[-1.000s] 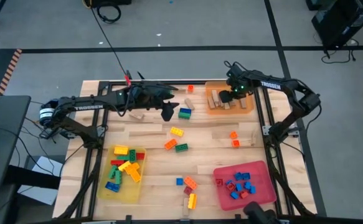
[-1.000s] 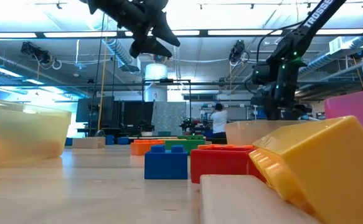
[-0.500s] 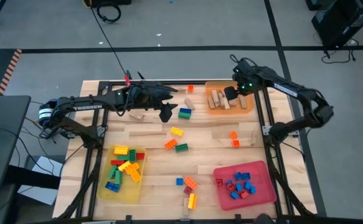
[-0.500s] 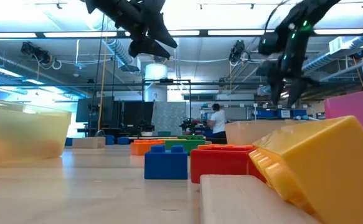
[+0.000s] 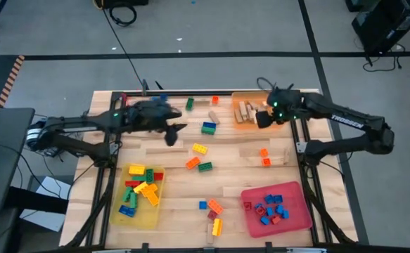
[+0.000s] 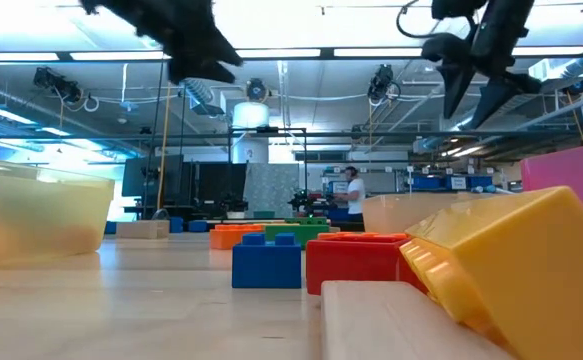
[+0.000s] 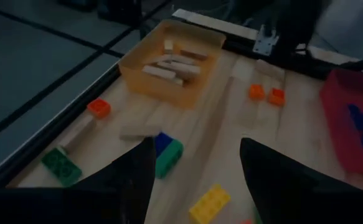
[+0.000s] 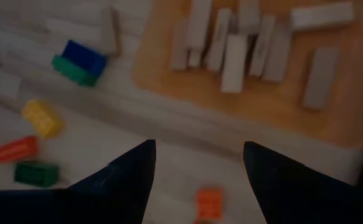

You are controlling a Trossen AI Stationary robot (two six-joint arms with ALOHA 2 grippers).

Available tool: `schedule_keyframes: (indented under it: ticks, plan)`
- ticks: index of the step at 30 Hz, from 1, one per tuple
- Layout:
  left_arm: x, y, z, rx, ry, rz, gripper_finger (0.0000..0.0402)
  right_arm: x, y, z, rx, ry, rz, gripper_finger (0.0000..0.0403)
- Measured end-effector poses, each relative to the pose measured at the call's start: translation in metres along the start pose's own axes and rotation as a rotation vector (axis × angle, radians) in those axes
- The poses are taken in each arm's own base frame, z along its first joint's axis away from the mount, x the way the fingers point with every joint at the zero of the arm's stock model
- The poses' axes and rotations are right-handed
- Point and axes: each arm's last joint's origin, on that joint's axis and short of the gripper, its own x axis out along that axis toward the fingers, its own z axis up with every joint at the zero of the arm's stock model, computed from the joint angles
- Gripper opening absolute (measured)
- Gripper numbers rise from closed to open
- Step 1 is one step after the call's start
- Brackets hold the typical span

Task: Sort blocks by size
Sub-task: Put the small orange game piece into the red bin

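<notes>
Nearest in the low view: yellow block, red, blue lying on the table. Farther back — left gripper hovering over bare wood, jaws released, gripping nothing. Farthest — right gripper hanging at the orange tray of wooden pieces, jaws spread, empty.

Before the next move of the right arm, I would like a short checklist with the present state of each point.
1. Right gripper empty, fingers apart: ok.
2. Right gripper raised above the orange tray edge: ok.
3. Wooden blocks lie inside the orange tray: ok.
4. Left gripper open, empty, away from the right arm: ok.
5. Loose blocks remain on the table, such as the blue and green block and the two orange blocks: not ok.
6. Which loose block is the next target: cannot tell.
</notes>
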Motion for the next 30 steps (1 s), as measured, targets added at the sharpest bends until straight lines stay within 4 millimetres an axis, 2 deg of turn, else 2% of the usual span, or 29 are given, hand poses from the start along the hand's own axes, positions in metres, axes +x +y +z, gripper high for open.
schedule_keyframes:
  ticks: [5,9,17,22,30]
  plan:
    - [-0.035,0.008,-0.022,-0.046,-0.079,-0.024,0.0239,0.008,0.022,-0.021,0.019,0.056,-0.006,0.0256]
    - [-0.056,0.012,-0.034,-0.095,-0.132,-0.071,0.0239,0.023,0.039,-0.034,-0.037,0.112,-0.051,0.0256]
    - [-0.079,0.014,-0.042,-0.101,-0.181,-0.194,0.0239,0.058,0.056,-0.047,-0.090,0.184,-0.189,0.0256]
    - [-0.080,0.012,-0.043,-0.094,-0.167,-0.252,0.0239,0.077,0.055,-0.058,-0.096,0.221,-0.267,0.0256]
    - [-0.079,0.011,-0.044,-0.090,-0.144,-0.288,0.0239,0.103,0.023,-0.084,-0.093,0.257,-0.331,0.0259]
